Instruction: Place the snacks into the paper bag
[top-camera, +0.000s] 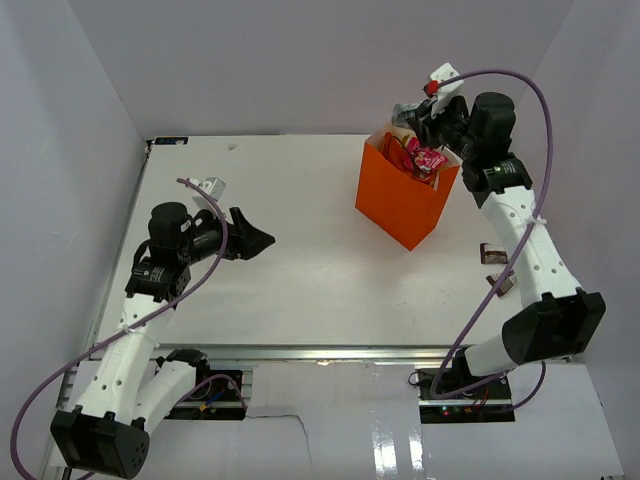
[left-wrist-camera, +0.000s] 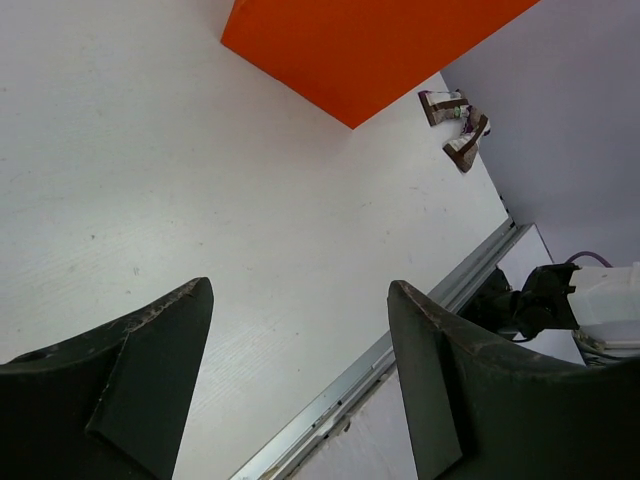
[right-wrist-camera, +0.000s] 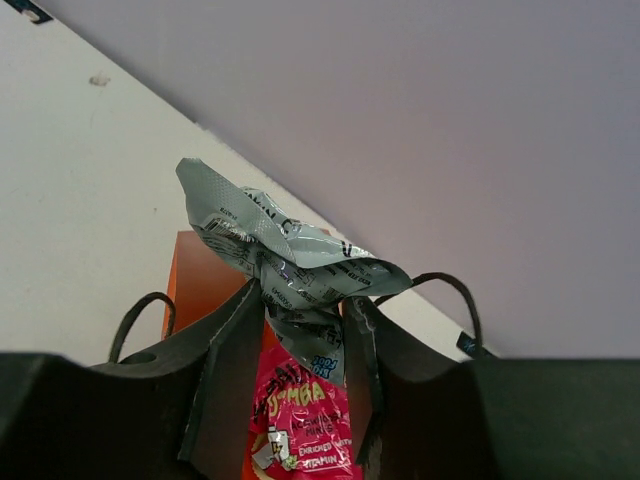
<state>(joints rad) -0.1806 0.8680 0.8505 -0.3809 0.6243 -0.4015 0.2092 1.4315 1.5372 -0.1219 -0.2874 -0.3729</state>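
White counter (top-camera: 300, 290) ran back to plain pale walls, with the bag (top-camera: 395, 205) standing upright toward its far right side. The right jaws were clenched on a crumpled silver packet (right-wrist-camera: 300, 330), which hung over the bag's open mouth, not yet let go. A red chip bag (top-camera: 396, 153) already showed inside. The left jaws stood wide apart, holding nothing, above the counter well left of the bag. Two small dark wrappers (left-wrist-camera: 445, 105) (left-wrist-camera: 466, 148) lay on the counter to the right of the bag, near the right arm. By my reading the job was about half done: the packet wanted dropping, then both wrappers needed fetching.
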